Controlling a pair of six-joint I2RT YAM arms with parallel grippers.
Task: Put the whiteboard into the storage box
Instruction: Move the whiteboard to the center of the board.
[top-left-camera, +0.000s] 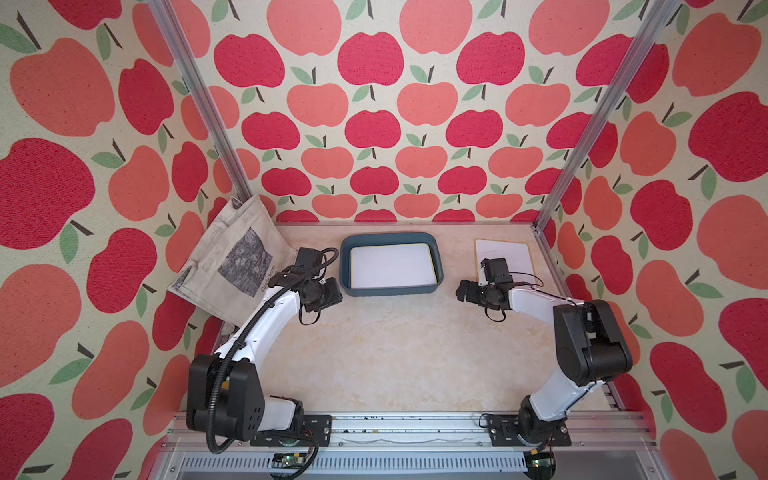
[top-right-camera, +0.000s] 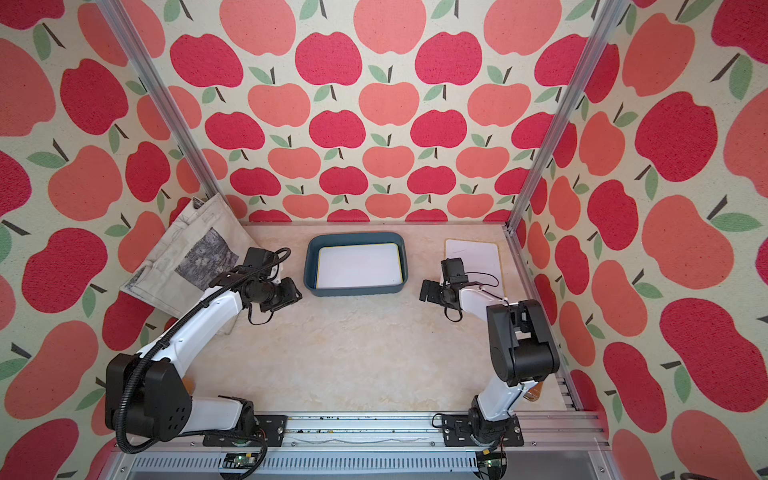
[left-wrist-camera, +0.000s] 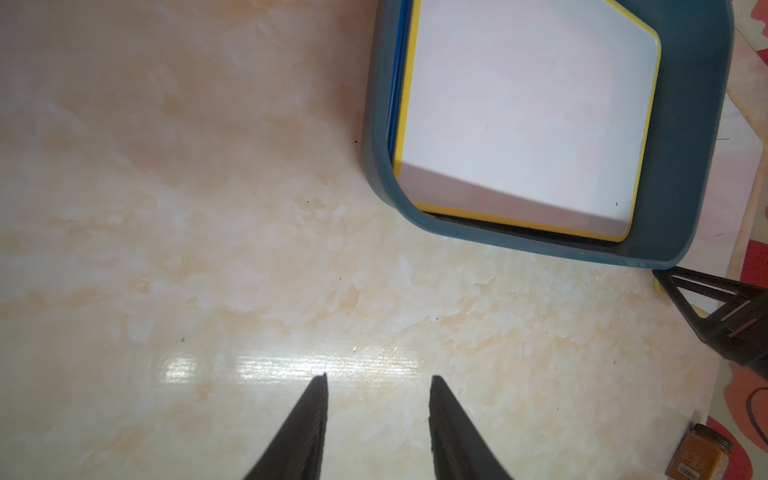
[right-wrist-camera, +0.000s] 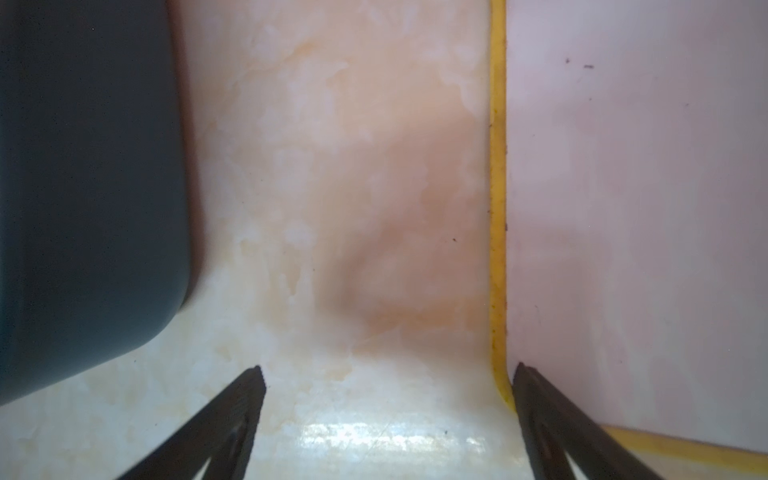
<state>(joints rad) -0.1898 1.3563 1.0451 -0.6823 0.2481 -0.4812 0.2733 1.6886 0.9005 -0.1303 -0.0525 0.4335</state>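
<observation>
Whiteboard (top-left-camera: 513, 255) lies flat on the counter (top-left-camera: 395, 353), right of centre in both top views, long axis running up the frame, crosswise to the storage box (top-left-camera: 390, 237) beside it. Right gripper (right-wrist-camera: 388, 370) fingers spread wide at its lower-left corner, probably to catch that thin edge; left gripper (left-wrist-camera: 378, 378) fingers partly apart, empty.

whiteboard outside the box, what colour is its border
Yellow, running along the edge of the whiteboard; it shows best in the right wrist view.

My table (top-left-camera: 395, 353): pale, marbled, glossy. On it sat storage box (top-left-camera: 390, 291), back centre; whiteboard (top-left-camera: 515, 251) lay flat to its right, apart; cloth bag (top-left-camera: 224, 249) slumped back-left; small amber jar (left-wrist-camera: 698, 457) at right edge.
</observation>
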